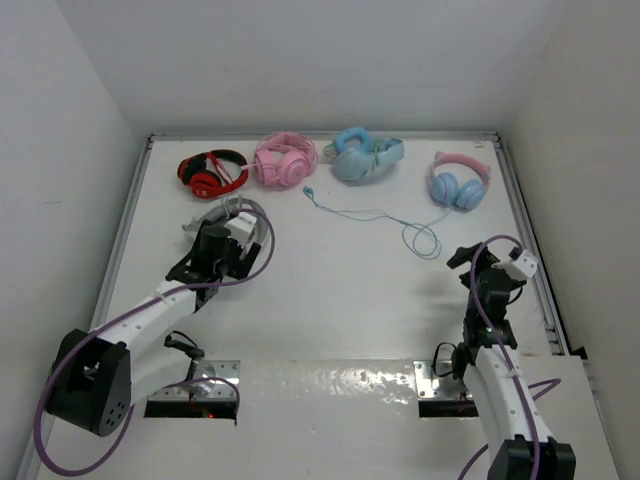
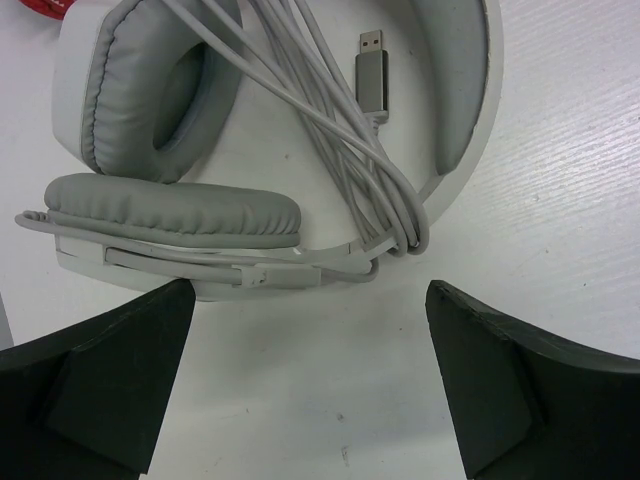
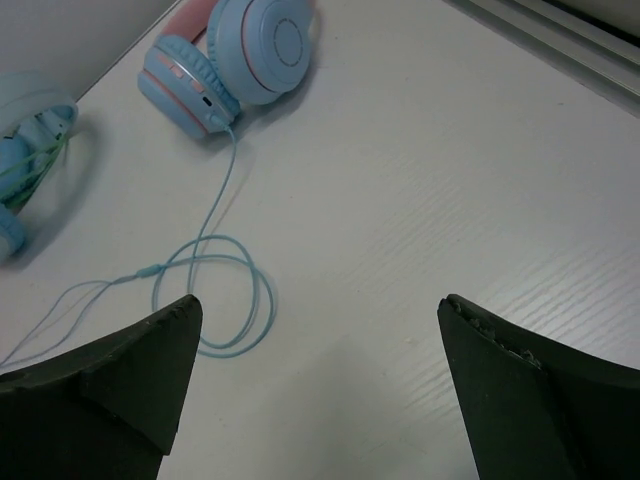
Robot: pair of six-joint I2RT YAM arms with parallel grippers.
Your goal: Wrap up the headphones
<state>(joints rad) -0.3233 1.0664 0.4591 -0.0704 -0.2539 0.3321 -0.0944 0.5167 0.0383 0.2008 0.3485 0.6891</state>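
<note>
The headphones (image 1: 459,181) with light blue earcups and a pink eared headband lie at the back right of the table; they also show in the right wrist view (image 3: 232,62). Their thin teal cable (image 1: 385,216) runs left across the table and forms a loop (image 3: 228,295). My right gripper (image 1: 468,262) is open and empty, a little in front of the loop. My left gripper (image 1: 208,247) is open and empty, just short of a white headset (image 2: 170,215).
A white headset with a bundled grey cable and USB plug (image 2: 372,75) lies at the left. Red (image 1: 212,173), all-pink (image 1: 285,160) and all-light-blue (image 1: 362,155) headphones line the back edge. Rails (image 1: 530,240) border the right side.
</note>
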